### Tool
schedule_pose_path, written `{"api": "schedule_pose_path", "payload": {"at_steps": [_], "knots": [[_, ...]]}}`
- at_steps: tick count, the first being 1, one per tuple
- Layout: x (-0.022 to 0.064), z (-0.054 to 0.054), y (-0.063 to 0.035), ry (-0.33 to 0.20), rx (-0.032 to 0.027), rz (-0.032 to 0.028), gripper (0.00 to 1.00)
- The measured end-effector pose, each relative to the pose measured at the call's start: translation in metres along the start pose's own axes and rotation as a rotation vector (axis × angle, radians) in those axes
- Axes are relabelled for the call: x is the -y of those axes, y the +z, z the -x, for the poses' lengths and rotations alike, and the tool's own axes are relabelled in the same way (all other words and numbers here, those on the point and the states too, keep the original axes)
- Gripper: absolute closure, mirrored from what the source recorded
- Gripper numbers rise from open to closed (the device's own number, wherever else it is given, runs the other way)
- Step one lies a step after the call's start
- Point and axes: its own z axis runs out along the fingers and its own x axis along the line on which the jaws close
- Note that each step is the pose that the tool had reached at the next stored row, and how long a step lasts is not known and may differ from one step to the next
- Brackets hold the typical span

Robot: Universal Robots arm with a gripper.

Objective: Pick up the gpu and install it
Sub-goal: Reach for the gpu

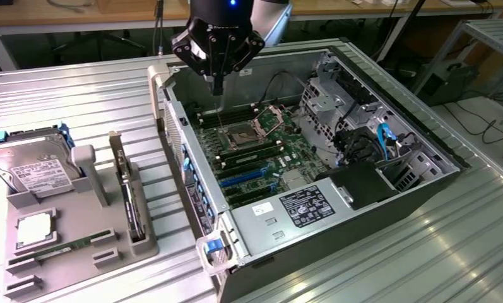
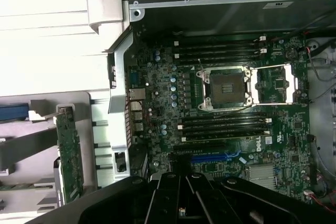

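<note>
Presently the pincer [image 1: 218, 90] is seen shut, its fingers brought together on nothing; it hangs above the open case [image 1: 319, 252], over the motherboard [image 1: 260, 151] (close to the open socket [image 1: 236, 136]), and no part is touched by it.

The gpu [image 1: 132, 205] is found outside the case, to the exterior view's left; it is stood on edge in a slot of the grey holder [image 1: 82, 218] on the bench [image 1: 82, 95], with its pale bracket at the end farther from the exterior camera; a drive [image 1: 34, 170] is propped in the same holder, near it but apart. The card has not yet been lifted, and no card is seen in the motherboard's blue slots.

As to handling, the gpu is judged light and stiff, yet fragile; its faces carry small parts that could be knocked or crushed, and the contact edge seated in the holder should be left alone. It is thought best taken by the free upper edge, pinched across its thin faces where bare green is offered; the bracket, being smooth metal, may be expected to slip. Since only a narrow edge is presented, a grip near the middle of its length is judged safest; otherwise the card might tilt once raised.
</note>
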Motion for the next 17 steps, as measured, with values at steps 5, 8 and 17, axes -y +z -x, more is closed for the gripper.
{"api": "schedule_pose_path", "payload": {"at_steps": [5, 8, 17], "knots": [[0.0002, -0.0024, -0.0001, 0.0, 0.0, 0.0, 0.89], [0.0003, -0.0034, -0.0001, 0.0, 0.0, 0.0, 0.89], [0.0005, -0.0072, -0.0002, 0.0, 0.0, 0.0, 0.89]]}}
